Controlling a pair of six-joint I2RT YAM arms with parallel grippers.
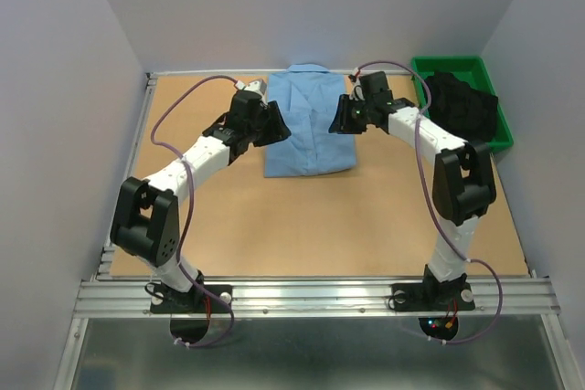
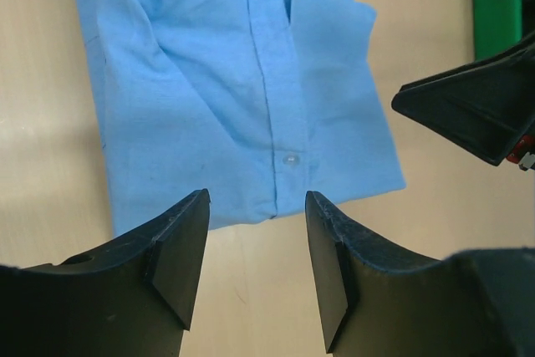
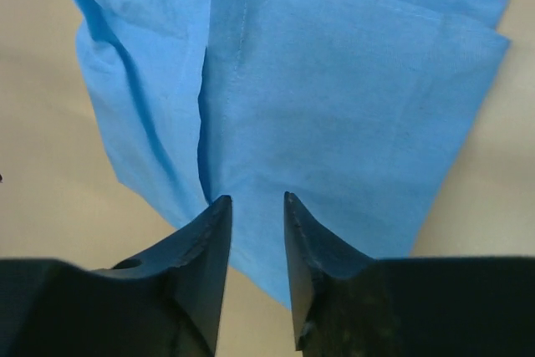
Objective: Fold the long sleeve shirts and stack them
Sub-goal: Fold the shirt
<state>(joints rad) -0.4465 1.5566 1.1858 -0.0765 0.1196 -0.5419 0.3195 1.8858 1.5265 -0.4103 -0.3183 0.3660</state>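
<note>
One long sleeve shirt, light blue, lies folded into a rectangle at the middle back of the table. Its button placket faces up, collar toward the far wall. My left gripper hovers at the shirt's left edge; in its wrist view the left gripper is open, with bare table between the fingers and the shirt's edge just ahead. My right gripper is at the shirt's right edge. In its wrist view the right gripper stands narrowly open over the folded shirt, nothing pinched.
A green bin at the back right holds a black garment. The bin's edge and a finger of the right gripper show in the left wrist view. White walls close the table's back and sides.
</note>
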